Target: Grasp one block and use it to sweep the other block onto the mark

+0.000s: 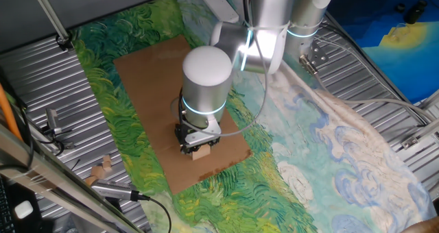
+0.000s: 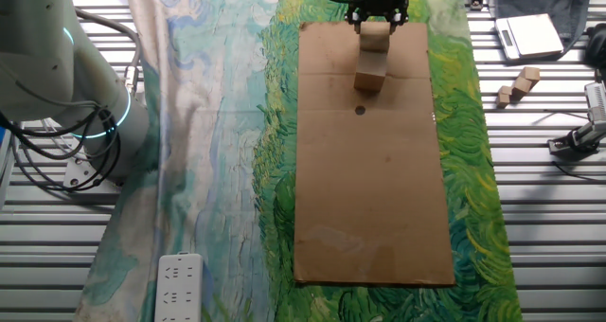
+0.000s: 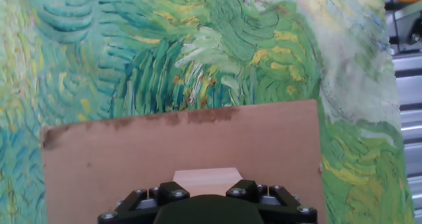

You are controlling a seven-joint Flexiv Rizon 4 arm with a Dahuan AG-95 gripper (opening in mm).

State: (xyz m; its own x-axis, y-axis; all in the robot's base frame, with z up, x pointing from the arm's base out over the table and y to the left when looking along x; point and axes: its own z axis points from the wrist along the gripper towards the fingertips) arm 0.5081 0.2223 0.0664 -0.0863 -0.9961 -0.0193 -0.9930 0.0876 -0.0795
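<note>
The gripper [image 2: 377,21] sits closed around one block [image 2: 375,36] at the board's [image 2: 374,189] far end. The other block [image 2: 370,76] lies just beside it, near the mark [image 2: 360,111]. Both look light, rigid wood, likely slippery, so squeezing flat opposite faces should hold best.

Pale wooden blocks [image 2: 370,79]; brown cardboard sheet [image 2: 371,189]; tiny black mark [image 2: 359,111]; green-yellow swirl-painted cloth [image 3: 165,53]; black hand [image 3: 208,194].

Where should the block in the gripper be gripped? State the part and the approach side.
Grip the block by two opposite upright faces, coming straight down from above. It is a cube already held between the gripper's fingers, lifted off the cardboard. Probably pick the faces that leave free the one toward the other block, which lies between it and the mark.
</note>
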